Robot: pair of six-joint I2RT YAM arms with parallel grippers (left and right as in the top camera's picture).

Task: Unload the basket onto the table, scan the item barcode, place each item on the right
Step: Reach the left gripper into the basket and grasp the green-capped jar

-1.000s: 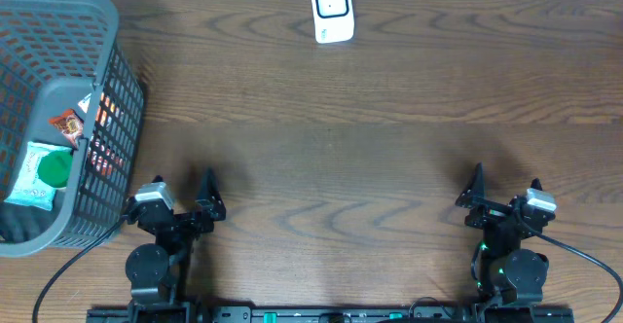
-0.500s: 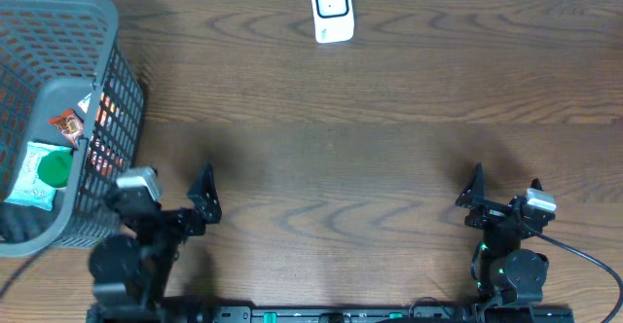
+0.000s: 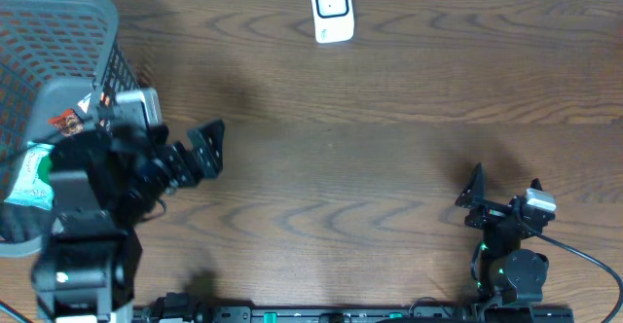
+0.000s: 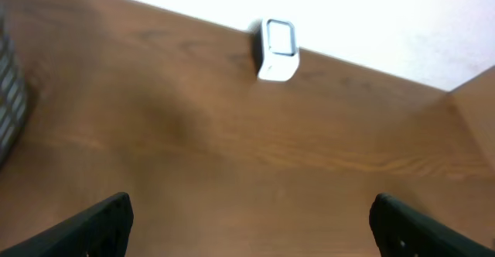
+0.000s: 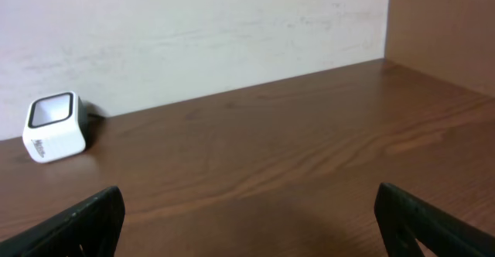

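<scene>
Two grippers work at one wooden table (image 3: 389,109). We see the left gripper (image 3: 200,151) hanging just beside the grey basket (image 3: 58,7), its jaws spread wide with nothing between them. In the left wrist view its dark fingertips (image 4: 104,222) sit at the bottom corners with bare wood between. The right gripper (image 3: 506,195) sits low at the near right edge, well apart from the left one, jaws likewise wide and empty. The items lie inside the basket: a green-and-white packet (image 3: 39,172), partly hidden, and an orange packet (image 3: 66,122) beyond it. The white scanner (image 3: 331,12) stands at the far edge of the table by the wall, well apart from both grippers. We cannot make out a barcode on either packet.
</scene>
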